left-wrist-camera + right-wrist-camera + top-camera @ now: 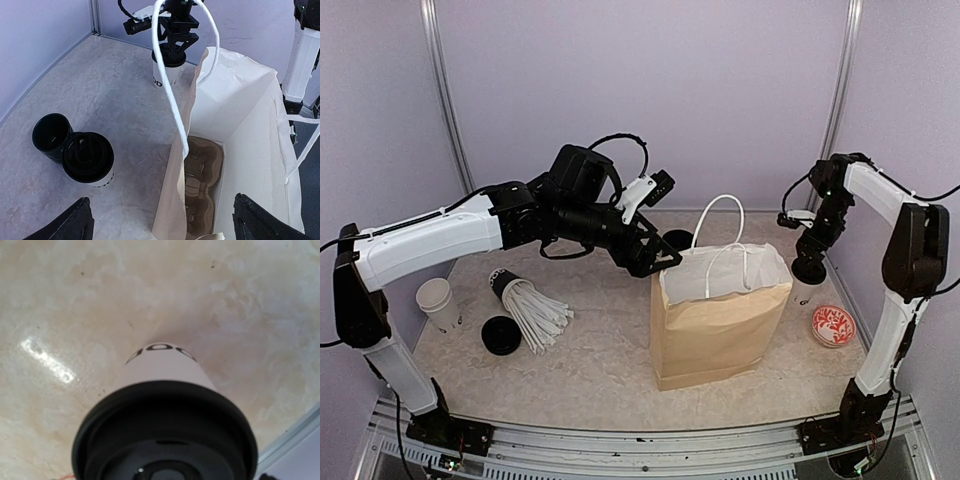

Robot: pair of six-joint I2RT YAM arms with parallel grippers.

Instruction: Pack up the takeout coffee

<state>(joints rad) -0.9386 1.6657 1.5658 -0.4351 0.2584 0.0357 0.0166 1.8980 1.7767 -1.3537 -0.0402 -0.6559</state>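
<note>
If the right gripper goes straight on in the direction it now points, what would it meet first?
The black lid of the white takeout cup standing just below the right gripper, near the paper bag. How much gap there is above the lid is unclear.

We read this as a robotics lab cell. Plain pale wall panels [640, 90] meet at metal posts [442, 100] and box in a single marble-look table [600, 370]. Two arms, left [430, 245] and right [915, 250], are bolted to an aluminium rail [620, 445] at the near edge, with cables [620, 136] looping loose above them. The café goods look like set props: a paper bag [720, 330], lidded coffee cups [89, 157] and a bunch of straws [538, 312].
</note>
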